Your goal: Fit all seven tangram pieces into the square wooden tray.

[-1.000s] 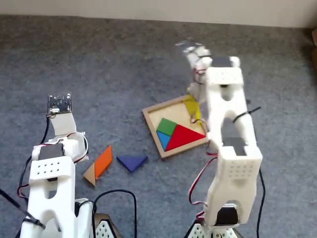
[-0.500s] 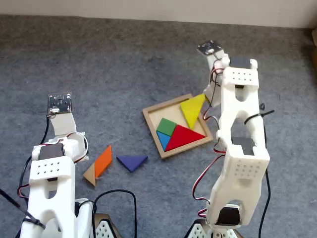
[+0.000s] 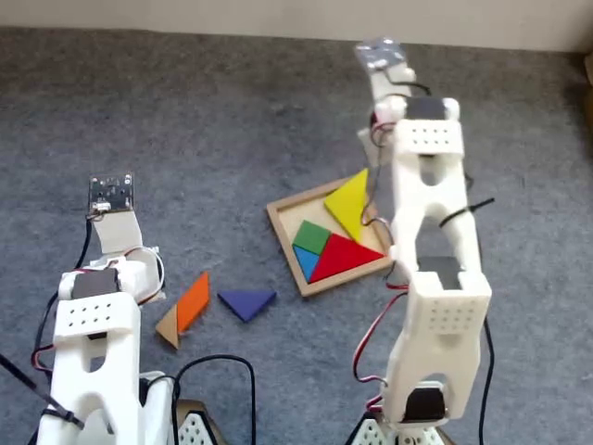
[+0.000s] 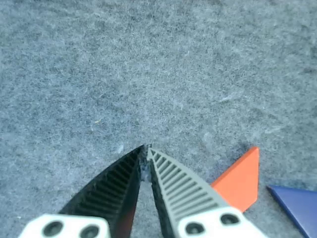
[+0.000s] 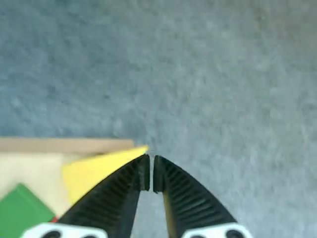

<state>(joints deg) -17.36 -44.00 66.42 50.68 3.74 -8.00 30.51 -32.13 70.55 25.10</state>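
The square wooden tray [image 3: 283, 222] lies mid-table and holds a green square [image 3: 312, 236], a red triangle [image 3: 348, 256] and a small blue triangle [image 3: 304, 263]. A yellow triangle [image 3: 347, 206] lies at the tray's far corner, its tip poking over the rim. My right gripper [image 5: 150, 163] is shut on nothing, its tips just beside that yellow triangle [image 5: 96, 171] tip. An orange parallelogram [image 3: 193, 301], a tan triangle [image 3: 168, 324] and a dark blue triangle [image 3: 246, 301] lie on the carpet left of the tray. My left gripper [image 4: 146, 153] is shut over bare carpet near the orange piece [image 4: 240, 181].
Grey carpet covers the whole work area. The right arm [image 3: 431, 213] stands along the tray's right side and overhangs its corner. The left arm [image 3: 97, 315] stands at the front left, close to the loose pieces. A pale wall edge runs along the back.
The yellow triangle went from hanging tilted at the right arm to lying flat at the tray's far corner. The right arm swung right, then back left. The left arm kept still.
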